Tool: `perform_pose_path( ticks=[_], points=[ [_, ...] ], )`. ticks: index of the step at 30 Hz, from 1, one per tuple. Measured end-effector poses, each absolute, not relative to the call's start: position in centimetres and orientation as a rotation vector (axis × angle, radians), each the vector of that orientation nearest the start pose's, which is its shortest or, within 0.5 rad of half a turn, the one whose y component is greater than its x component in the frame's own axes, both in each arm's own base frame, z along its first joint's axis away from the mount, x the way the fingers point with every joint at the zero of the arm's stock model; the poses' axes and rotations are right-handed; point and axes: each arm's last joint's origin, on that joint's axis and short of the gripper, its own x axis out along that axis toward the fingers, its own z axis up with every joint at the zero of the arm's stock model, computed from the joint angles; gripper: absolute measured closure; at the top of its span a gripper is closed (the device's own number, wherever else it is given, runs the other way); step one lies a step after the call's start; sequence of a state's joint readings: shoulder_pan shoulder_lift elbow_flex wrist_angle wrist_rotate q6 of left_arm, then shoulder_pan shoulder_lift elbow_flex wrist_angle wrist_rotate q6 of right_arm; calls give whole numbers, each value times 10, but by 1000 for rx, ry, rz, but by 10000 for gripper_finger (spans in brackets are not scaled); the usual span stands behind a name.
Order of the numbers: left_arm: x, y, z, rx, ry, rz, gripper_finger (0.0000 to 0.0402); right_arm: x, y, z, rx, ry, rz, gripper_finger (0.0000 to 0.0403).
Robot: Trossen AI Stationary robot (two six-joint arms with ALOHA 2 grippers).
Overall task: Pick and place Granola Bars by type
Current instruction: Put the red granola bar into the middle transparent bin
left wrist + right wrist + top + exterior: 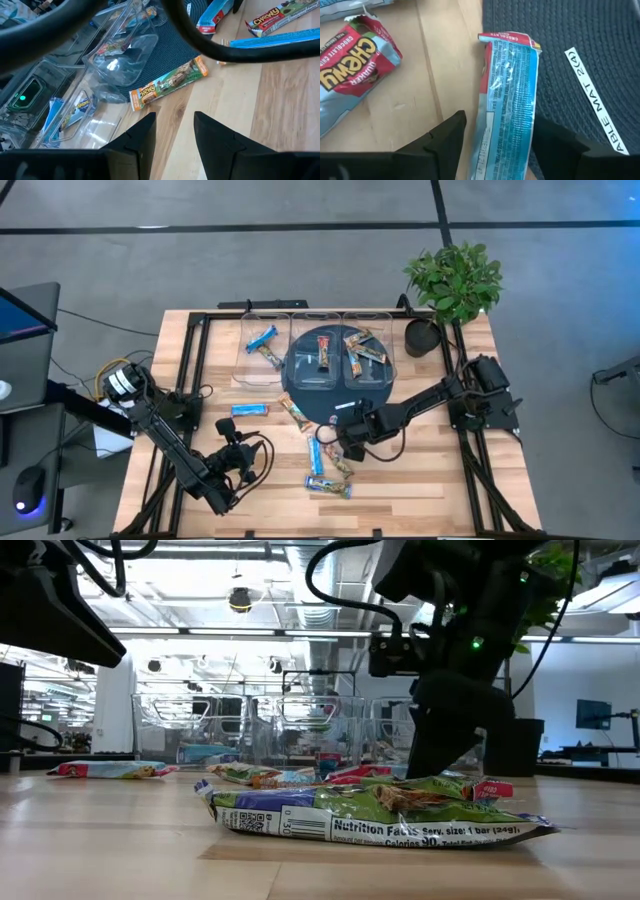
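Granola bars lie scattered on the wood: a blue one (pixel 250 409), an orange-brown one (pixel 295 412), and more near the table's near edge (pixel 330 485). A green-printed bar (pixel 380 815) fills the low view's foreground. My right gripper (pixel 340 435) is down at the table, open, with its fingers on either side of a blue bar (pixel 510 95). That bar lies half on the dark mat (pixel 580 45) and half on wood, beside a red Chewy bar (pixel 355 65). My left gripper (pixel 175 130) hovers only partly open over bare wood, short of an orange-brown bar (pixel 167 82). My right gripper stands astride the blue bar's near half (pixel 507 135), slanting down from above, with its fingers along the bar's long edges. I cannot tell whether the fingers touch it. The bar lies flat, its far end (pixel 510 40) on the edge of the mat.
Three clear bins (pixel 318 330) stand at the table's far side. One holds a blue bar and an orange-brown one, one a reddish-brown bar (pixel 325 352) and one orange-brown bars (pixel 365 348). A potted plant (pixel 452 280) stands at the far right corner. Black frame rails (pixel 190 370) run along both sides.
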State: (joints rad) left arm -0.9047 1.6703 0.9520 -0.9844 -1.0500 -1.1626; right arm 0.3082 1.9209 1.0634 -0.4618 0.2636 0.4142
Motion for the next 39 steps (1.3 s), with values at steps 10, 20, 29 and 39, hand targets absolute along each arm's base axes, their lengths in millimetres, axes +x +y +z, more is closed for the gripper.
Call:
perform_pose_path(
  ticks=[10, 20, 29, 39],
  points=[
    [180, -188, 169, 333, 674, 563, 274, 328, 97, 113, -22, 1236, -173, 274],
    [180, -188, 169, 333, 674, 563, 274, 329, 99, 113, -89, 1226, -119, 317],
    [180, -188, 169, 334, 672, 564, 274, 331, 106, 119, -162, 1226, -135, 317],
    [180, -188, 169, 334, 670, 564, 274, 327, 110, 119, -239, 1224, -193, 319]
  ],
)
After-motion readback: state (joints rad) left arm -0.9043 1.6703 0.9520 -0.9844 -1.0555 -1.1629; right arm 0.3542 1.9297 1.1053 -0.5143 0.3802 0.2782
